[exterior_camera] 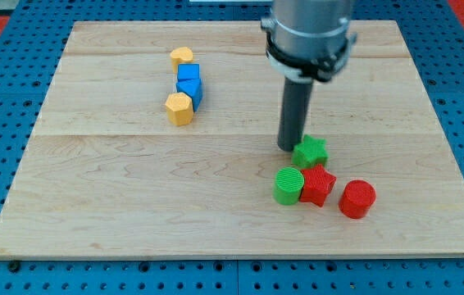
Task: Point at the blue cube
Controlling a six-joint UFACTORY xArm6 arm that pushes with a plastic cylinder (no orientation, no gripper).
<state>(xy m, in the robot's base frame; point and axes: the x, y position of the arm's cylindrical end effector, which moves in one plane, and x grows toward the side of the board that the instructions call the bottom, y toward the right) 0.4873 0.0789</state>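
The blue cube (193,89) sits at the board's upper left of centre, in a tight column of blocks. A second blue block (187,73) touches it from below. A yellow heart-like block (182,56) tops the column and a yellow hexagonal block (179,107) lies at its lower end. My tip (288,147) rests on the board well to the right of and below the blue cube, just left of a green star block (311,151).
Below my tip lie a green cylinder (288,184), a red star block (317,184) and a red cylinder (357,199), close together. The wooden board (117,197) lies on a blue perforated table.
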